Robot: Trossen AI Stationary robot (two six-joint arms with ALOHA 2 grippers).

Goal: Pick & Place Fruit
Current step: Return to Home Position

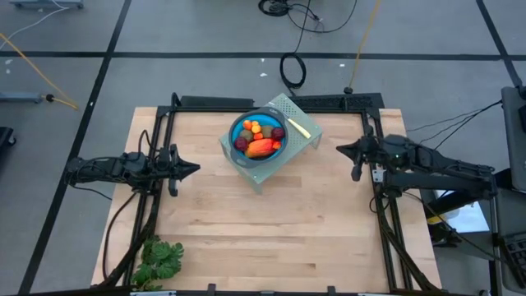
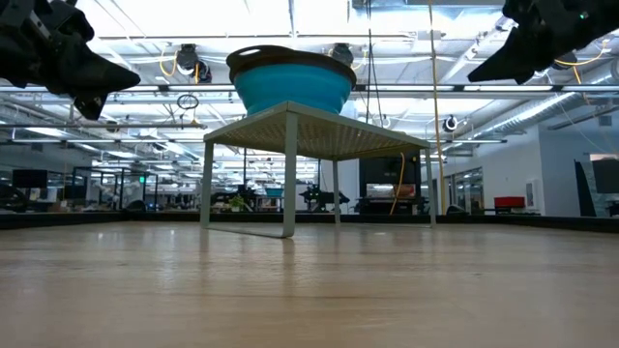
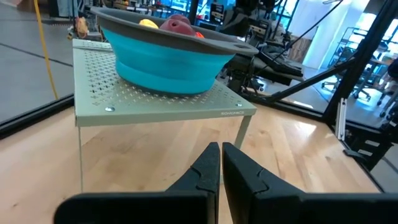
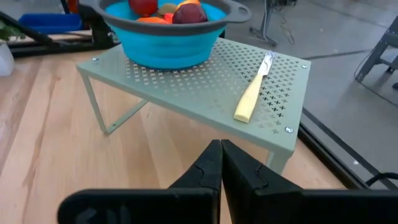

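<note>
A pale wooden worktop carries a green perforated metal shelf on thin legs. The shelf stands close to the middle of the worktop's far edge and is turned at an angle to it. On the shelf sits a blue strainer bowl with a grey rim, taking up most of the shelf's left part. A yellow-handled knife lies flat along the shelf's right edge, near the bowl but apart from it, with its handle toward the shelf's right corner. A green leafy bunch lies at the worktop's near left corner. A coiled black cable lies on the grey floor beyond the far edge.
</note>
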